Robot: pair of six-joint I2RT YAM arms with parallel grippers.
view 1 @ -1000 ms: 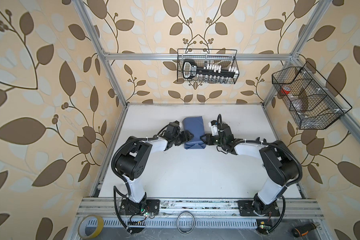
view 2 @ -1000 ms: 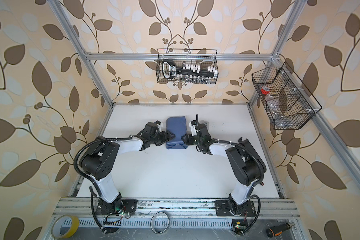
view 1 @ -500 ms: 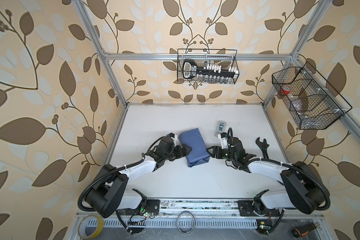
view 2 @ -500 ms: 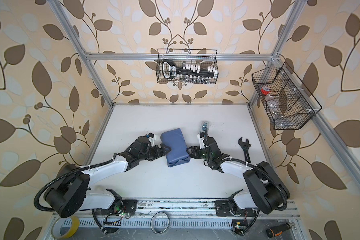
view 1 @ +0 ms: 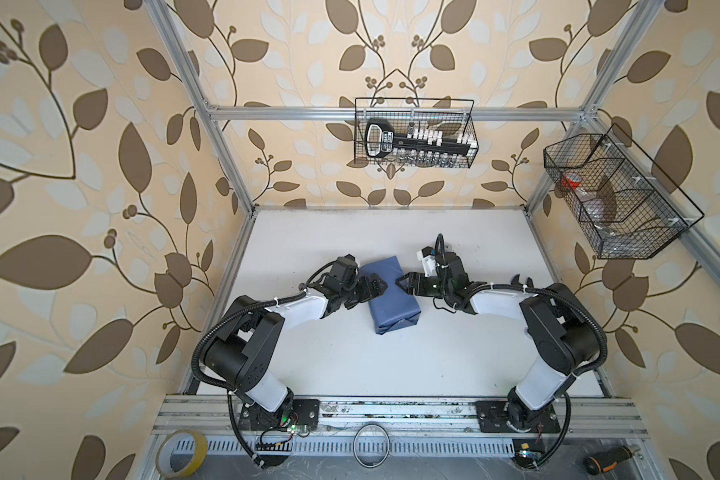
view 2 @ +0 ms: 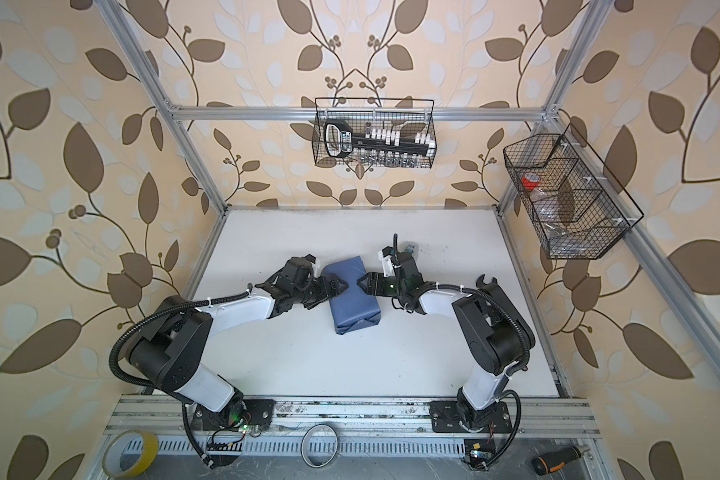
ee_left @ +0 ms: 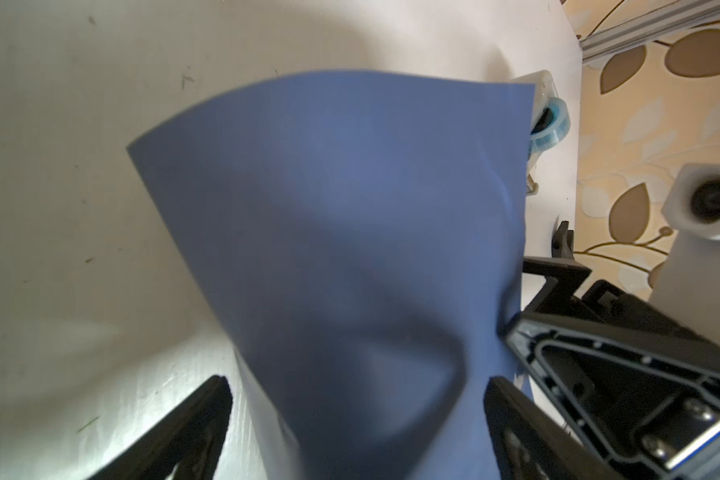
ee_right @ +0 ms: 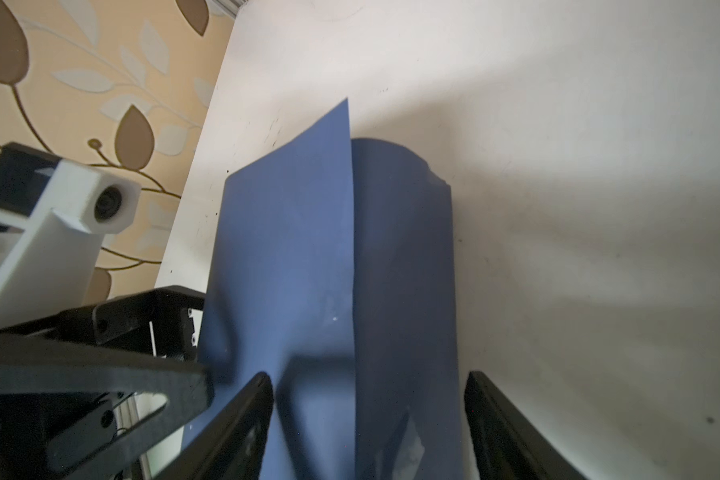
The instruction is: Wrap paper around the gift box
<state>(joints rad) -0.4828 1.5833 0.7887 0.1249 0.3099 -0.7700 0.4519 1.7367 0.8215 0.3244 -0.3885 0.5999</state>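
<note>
1. The paper (view 1: 391,297) lies folded into a slate-blue parcel mid-table (view 1: 350,365). The gift box is not visible and is judged to be enclosed in the paper.
2. The left gripper (view 1: 380,286) sits at the paper's left edge and the right gripper (view 1: 404,283) at its right edge, facing each other across it. This opposed placement suits pressing both side folds together.
3. The fingers (ee_left: 200,419) of the left gripper and the fingers (ee_right: 242,419) of the right gripper stand apart. Each pair straddles the paper without clamping it, so nothing is held.
4. In the right wrist view, one flap edge (ee_right: 347,208) rises off the paper along the seam. The wrap is judged unsecured.
5. The tape dispenser (view 2: 410,248) stands just beyond the paper's far right corner, near the right gripper and handy for sealing.
</note>
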